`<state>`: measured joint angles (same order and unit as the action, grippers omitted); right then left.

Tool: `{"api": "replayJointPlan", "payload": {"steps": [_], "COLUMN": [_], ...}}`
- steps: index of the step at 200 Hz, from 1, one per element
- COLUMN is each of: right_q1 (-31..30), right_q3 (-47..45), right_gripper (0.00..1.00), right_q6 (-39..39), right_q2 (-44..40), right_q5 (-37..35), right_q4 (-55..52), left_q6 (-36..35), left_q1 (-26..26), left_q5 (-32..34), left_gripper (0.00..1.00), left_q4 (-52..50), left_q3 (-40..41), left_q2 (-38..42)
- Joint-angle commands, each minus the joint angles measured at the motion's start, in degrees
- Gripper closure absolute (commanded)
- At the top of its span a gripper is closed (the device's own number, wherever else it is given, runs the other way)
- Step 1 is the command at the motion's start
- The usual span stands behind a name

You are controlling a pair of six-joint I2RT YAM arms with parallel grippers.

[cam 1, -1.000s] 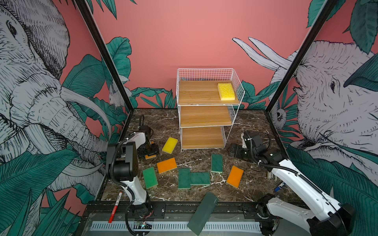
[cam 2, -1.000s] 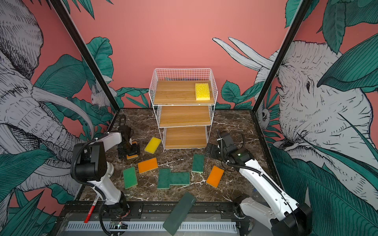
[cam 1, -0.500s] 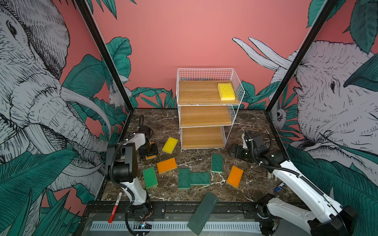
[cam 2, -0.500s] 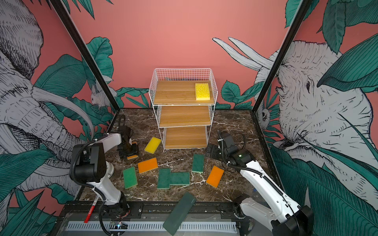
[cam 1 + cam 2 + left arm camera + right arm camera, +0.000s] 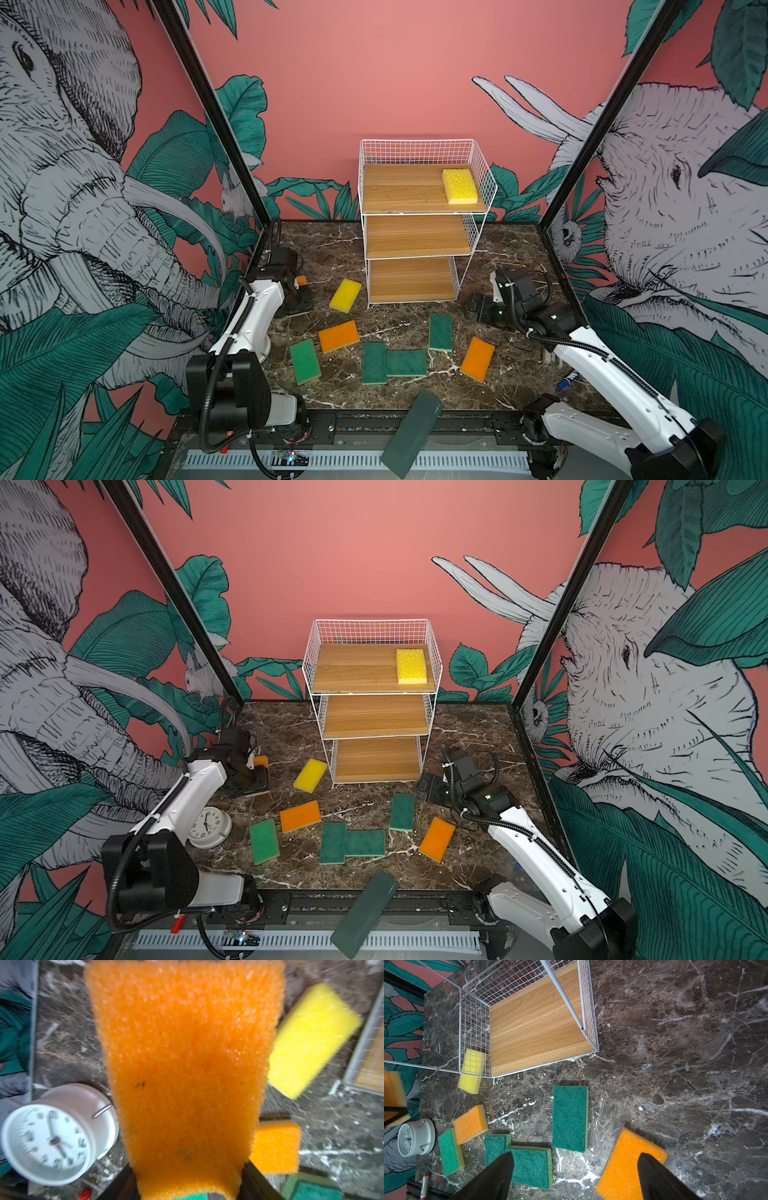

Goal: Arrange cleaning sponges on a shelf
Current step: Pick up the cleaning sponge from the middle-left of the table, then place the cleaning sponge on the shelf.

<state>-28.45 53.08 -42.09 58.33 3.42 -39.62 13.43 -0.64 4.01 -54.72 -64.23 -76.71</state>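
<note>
My left gripper (image 5: 300, 293) is at the table's left, shut on an orange sponge (image 5: 187, 1059) that fills the left wrist view. The shelf (image 5: 415, 249) stands at the back with one yellow sponge (image 5: 459, 186) on its top board. On the marble lie a yellow sponge (image 5: 345, 295), two orange ones (image 5: 338, 336) (image 5: 478, 358) and several green ones (image 5: 304, 360) (image 5: 374, 362) (image 5: 406, 362) (image 5: 440, 331). My right gripper (image 5: 575, 1154) hovers open above the right-hand sponges, its fingers (image 5: 500, 1172) wide apart with nothing between them.
A long dark green slab (image 5: 411, 438) leans over the front rail. A white alarm clock (image 5: 208, 821) sits by the left arm. A red-capped pen (image 5: 424, 1184) lies at the front left. Black frame posts and printed walls close in both sides.
The left jaws have narrowed onto the orange sponge, and its orange end now shows on the gripper's far side. The right arm has barely shifted.
</note>
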Motion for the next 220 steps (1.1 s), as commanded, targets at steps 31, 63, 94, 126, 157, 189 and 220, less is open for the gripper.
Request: {"api": "replayJointPlan", "payload": {"steps": [31,63,94,126,157,189,220], "right_q1": [0.2,0.2,0.2,0.1,0.2,0.2,0.2], "right_q3": [1.8,2.7,2.5,2.5,2.6,2.4,2.0], "right_gripper": [0.05,0.07,0.07,0.07,0.08,0.08,0.08], "right_q6": [1.4,2.1,2.0,2.2,2.3,2.4,2.4], "right_q2": [0.8,1.8,0.9,0.6,-0.4,-1.3,-1.7], "right_q5": [2.0,2.6,2.2,2.1,1.7,1.4,1.6], "right_q4": [2.6,3.6,3.7,3.7,3.7,3.3,3.1], "left_q6": [2.3,3.3,4.7,5.6,6.0,5.5,4.7], "left_q1": [-5.0,-6.6,-12.2,-21.7,-29.9,-34.9,-39.2], "left_q5": [1.2,-1.5,-0.3,2.2,5.1,6.4,6.6], "left_gripper": [0.37,0.37,0.38,0.37,0.37,0.37,0.37], "left_q4": [-14.8,-19.5,-22.3,-26.4,-28.4,-28.4,-28.1], "left_q3": [-14.3,-23.8,-33.1,-45.6,-57.5,-66.4,-75.3], "left_q2": [9.8,10.7,9.5,3.5,-2.6,-8.5,-13.4]}}
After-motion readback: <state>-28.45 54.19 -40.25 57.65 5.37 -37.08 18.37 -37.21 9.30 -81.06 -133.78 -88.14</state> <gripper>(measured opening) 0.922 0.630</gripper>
